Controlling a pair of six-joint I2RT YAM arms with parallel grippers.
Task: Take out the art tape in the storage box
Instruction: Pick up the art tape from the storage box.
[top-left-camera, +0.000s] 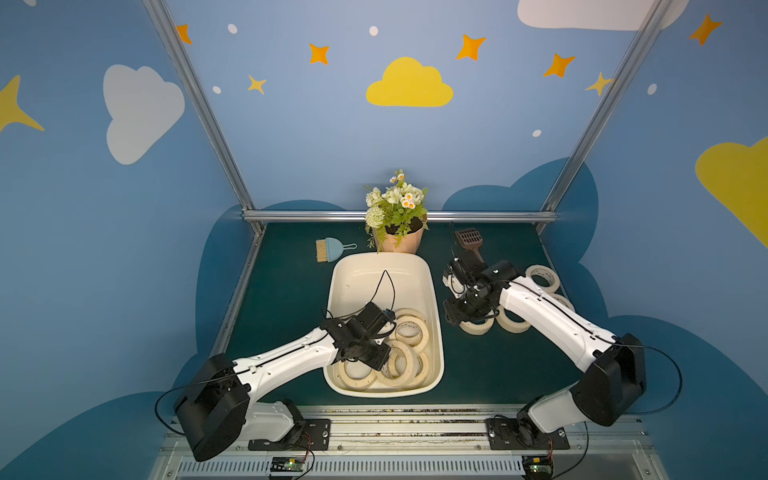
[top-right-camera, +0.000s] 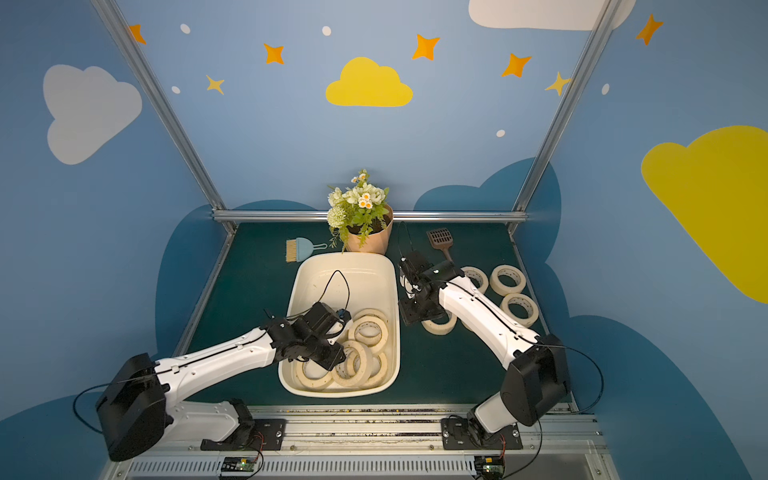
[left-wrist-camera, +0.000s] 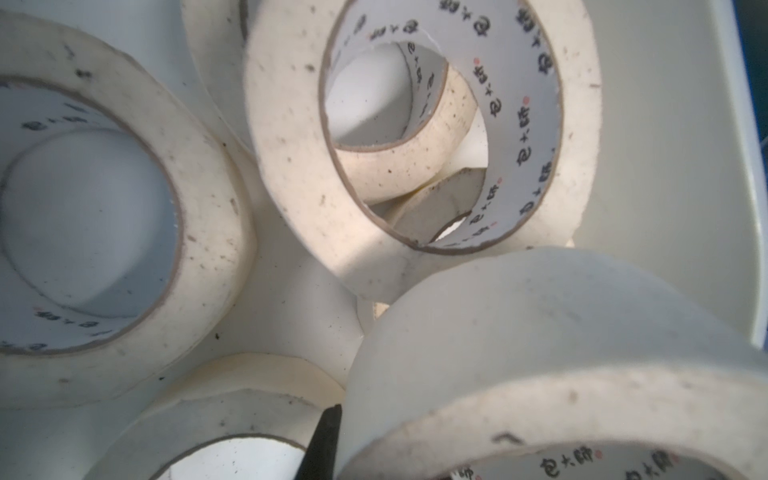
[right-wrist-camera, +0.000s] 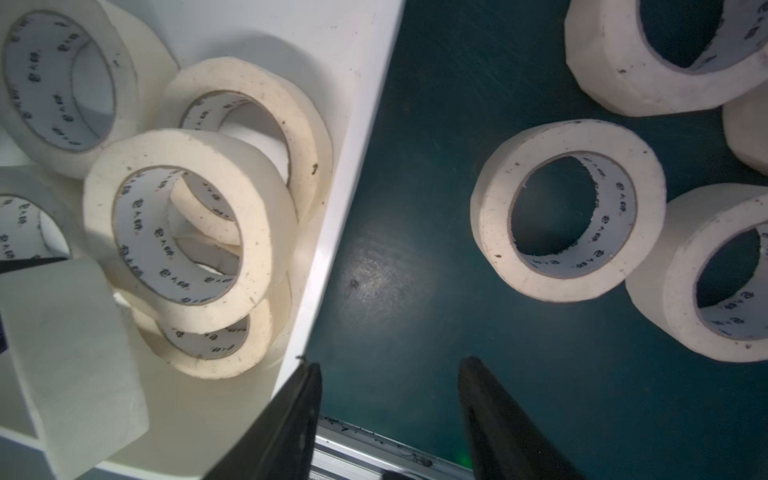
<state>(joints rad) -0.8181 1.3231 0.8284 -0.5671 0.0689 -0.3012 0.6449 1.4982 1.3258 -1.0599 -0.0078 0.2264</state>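
**Left hand has a roll, but counting the rest is a pain**

You won't get a clean look at your left hand. In both top views its own black body covers the fingertips. The left wrist camera catches only one dark finger, pressed against the outer wall of one art tape roll. The other finger is out of frame. From the right wrist view that same roll stands on edge inside the storage box, so I'd call the hand clamped on it.

Your right hand is easier to read. Its fingers are apart and it hovers over the counter just beside the box rim, on the right arm's side.

Now the counts. At the near end of the box I get at least six rolls, held one included. They overlap and lean on each other, so one more could be buried in there. Outside the box, on the right arm's side, I count five lying flat on the counter. The right arm covers a different one in each top view.

The rest is one of each:
- A peach flower pot sits just behind the box.
- A small blue dustpan with a brush is behind the box, toward the left arm's side.
- A brown slotted scoop is behind it, toward the right arm's side, its handle partly hidden.
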